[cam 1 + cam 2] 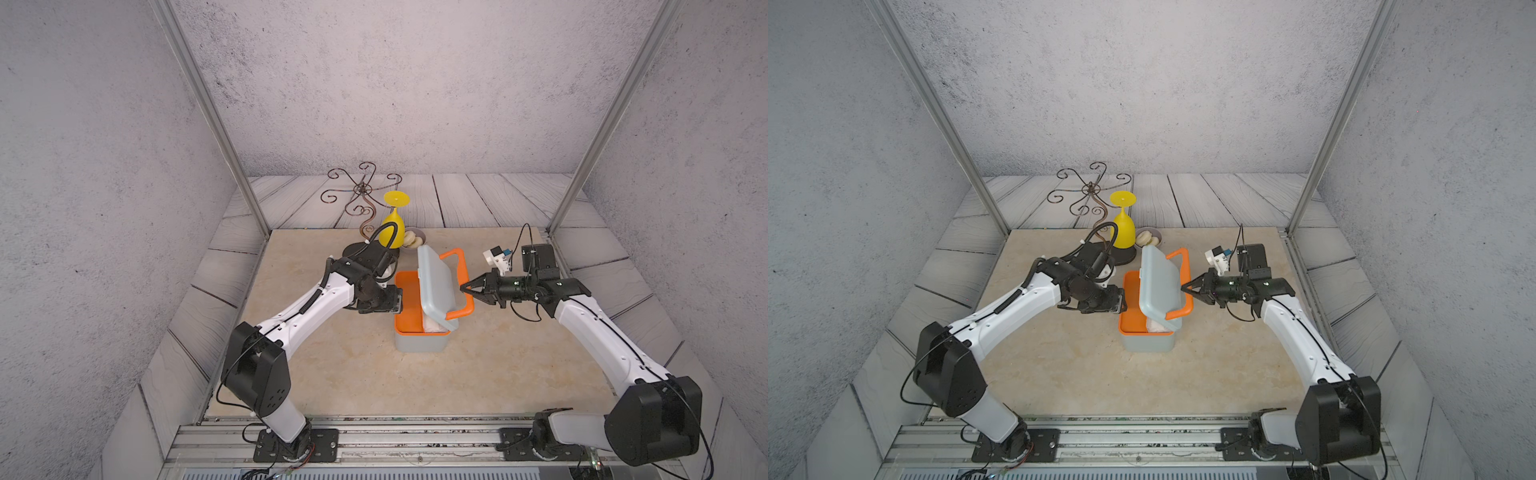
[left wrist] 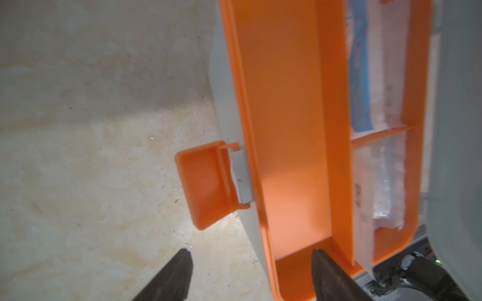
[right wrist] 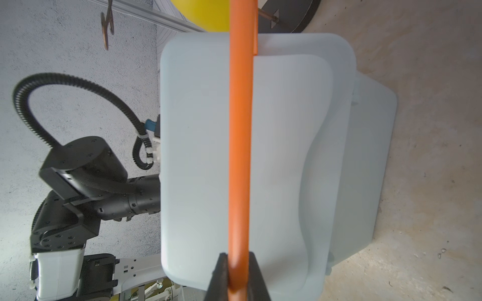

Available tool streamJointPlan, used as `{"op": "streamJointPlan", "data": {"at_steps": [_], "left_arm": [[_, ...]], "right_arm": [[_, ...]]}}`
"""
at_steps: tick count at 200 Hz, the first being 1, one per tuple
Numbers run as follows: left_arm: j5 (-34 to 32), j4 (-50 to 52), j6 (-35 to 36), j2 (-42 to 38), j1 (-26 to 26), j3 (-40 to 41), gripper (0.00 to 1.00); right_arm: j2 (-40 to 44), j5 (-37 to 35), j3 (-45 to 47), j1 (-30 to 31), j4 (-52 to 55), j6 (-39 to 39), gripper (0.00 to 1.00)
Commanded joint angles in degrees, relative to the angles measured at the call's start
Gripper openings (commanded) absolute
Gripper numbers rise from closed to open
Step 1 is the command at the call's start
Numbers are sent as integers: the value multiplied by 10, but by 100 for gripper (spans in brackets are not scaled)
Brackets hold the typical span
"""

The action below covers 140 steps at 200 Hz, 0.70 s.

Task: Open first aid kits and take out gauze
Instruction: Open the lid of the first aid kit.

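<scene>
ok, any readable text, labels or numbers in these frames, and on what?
No text is legible anywhere.
On the blue-banded gauze packet: dark print beside the band, too blurred to read.
On the clear gauze packet: dark print along one edge, too blurred to read.
On the kit lid, orange handle and orange latch: no markings visible.

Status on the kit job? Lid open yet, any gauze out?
Done: latch released, lid raised. In hand: right gripper is shut on the orange handle, holding the lid up; left gripper is open, straddling the tray's latch-side rim. Left: both gauze packets lie in the tray's compartments; none is out.
</scene>
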<state>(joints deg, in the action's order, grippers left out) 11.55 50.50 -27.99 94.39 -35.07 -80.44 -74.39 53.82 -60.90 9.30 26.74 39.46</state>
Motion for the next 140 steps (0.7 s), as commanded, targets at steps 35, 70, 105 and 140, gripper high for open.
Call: {"op": "streamJointPlan", "data": {"at_steps": [35,70,105,140], "left_arm": [[-61,42,26,55,-12,-1,75],[-70,44,24,59,-11,1,75],[-77,47,24,62,-11,5,75],[-81,46,22,61,-11,7,75]], "right_arm": [[34,22,42,-33,-33,-10,0],[53,2,75,-68,-4,-36,0],[75,-35,115,-107,23,-62,3],[92,-102,123,-115,64,-82,10]]}}
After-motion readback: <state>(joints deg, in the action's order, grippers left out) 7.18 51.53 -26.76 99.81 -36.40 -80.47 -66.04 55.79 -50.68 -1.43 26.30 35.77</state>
